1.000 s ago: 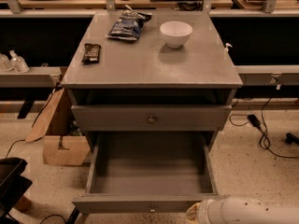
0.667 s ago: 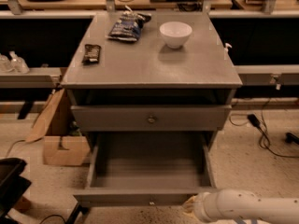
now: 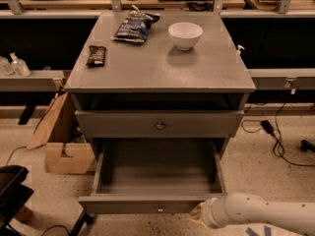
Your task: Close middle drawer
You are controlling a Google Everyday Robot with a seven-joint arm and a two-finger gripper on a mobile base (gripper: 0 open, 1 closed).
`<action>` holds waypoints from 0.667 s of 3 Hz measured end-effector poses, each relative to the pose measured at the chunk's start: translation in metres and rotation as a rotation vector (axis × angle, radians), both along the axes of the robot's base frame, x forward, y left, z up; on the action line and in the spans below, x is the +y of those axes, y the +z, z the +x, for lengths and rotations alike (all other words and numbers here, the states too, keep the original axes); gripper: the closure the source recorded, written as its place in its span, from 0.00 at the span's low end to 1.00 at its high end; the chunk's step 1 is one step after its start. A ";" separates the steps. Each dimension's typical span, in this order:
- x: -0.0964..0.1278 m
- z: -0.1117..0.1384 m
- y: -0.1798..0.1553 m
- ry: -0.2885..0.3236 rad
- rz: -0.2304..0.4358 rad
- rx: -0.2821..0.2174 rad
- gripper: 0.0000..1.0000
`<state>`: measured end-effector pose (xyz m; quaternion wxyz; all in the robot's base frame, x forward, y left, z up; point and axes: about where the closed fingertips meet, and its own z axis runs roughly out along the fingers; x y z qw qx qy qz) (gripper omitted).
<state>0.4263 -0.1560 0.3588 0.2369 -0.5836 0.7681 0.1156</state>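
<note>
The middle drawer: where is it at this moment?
The middle drawer stands pulled open at lower centre of the camera view, below the upper drawer front; the gripper is by its front's right end.

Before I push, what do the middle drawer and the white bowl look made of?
Middle drawer: matte grey, even colour, faint sheen; painted metal or laminate, unclear which. White bowl: smooth, slightly glossy; likely glazed ceramic, possibly plastic. The gripper is by the drawer front's right end, low in view.
</note>
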 end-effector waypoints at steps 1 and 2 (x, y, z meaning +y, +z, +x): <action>0.006 0.013 -0.006 0.020 0.007 -0.001 1.00; 0.013 0.049 -0.009 0.042 0.017 -0.023 1.00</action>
